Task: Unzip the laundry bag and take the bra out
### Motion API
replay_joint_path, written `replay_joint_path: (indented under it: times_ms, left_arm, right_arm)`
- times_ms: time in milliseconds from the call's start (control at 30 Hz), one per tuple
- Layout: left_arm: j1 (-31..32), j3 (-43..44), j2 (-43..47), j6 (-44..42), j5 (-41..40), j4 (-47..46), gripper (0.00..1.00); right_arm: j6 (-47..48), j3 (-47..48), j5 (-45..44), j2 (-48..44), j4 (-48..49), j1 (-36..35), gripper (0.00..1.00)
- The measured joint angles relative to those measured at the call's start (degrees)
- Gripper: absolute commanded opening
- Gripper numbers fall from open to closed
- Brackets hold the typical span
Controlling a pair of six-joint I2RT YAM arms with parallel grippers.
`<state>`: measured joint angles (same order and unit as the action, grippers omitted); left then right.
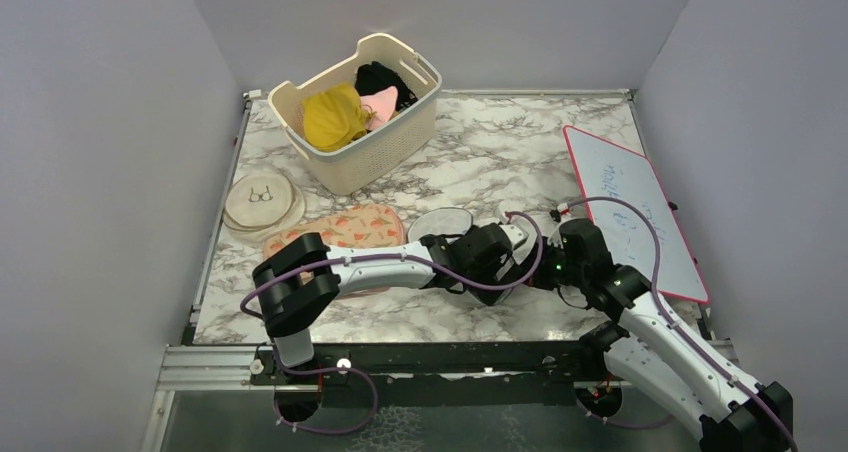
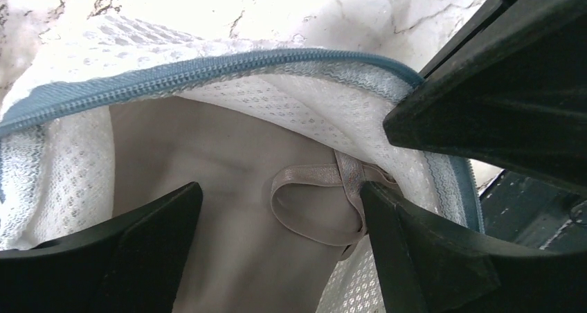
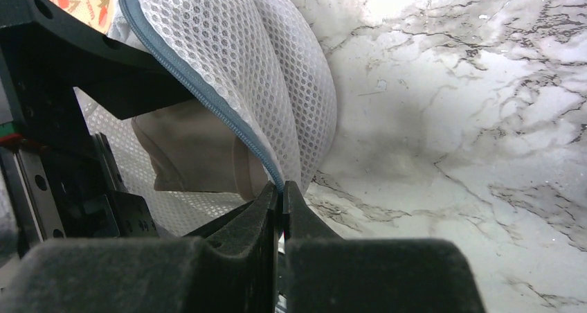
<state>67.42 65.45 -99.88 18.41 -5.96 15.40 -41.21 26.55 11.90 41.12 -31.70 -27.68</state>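
Right gripper (image 3: 282, 201) fingers pinched together on laundry bag (image 3: 277, 70) zip rim, seemingly anchoring mouth open; bag on table (image 1: 500, 157) between arms. Left gripper (image 2: 280, 188) fingers spread, straddling bra (image 2: 208, 154) inside, poised to grasp.

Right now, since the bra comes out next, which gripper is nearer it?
Left. The left gripper sits at the mouth of the open laundry bag, jaws open around the bra; the right gripper pinches the bag's zip rim.
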Motion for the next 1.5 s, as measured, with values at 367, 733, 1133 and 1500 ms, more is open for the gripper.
replay_joint_path:
  times_ms: [367, 733, 1133, 1500]
  left_arm:
    - [0.07, -1.09, -3.48, 2.03, 0.2, -4.09, 0.83]
    - [1.51, -0.63, -4.76, 2.8, -4.92, -6.49, 0.17]
    - [1.11, -2.6, 8.74, 2.64, -7.1, -0.22, 0.0]
    - [1.11, -5.01, 16.02, 3.58, -6.84, -0.46, 0.0]
  right_arm:
    - [0.09, -1.03, 1.79, 0.57, 1.31, 0.0, 0.01]
    - [0.09, -2.29, 2.95, 1.36, 3.5, 0.0, 0.01]
    - [0.04, -5.18, 5.01, 4.9, 8.68, 0.0, 0.01]
    - [0.2, -5.62, 8.22, 5.2, 11.26, 0.0, 0.01]
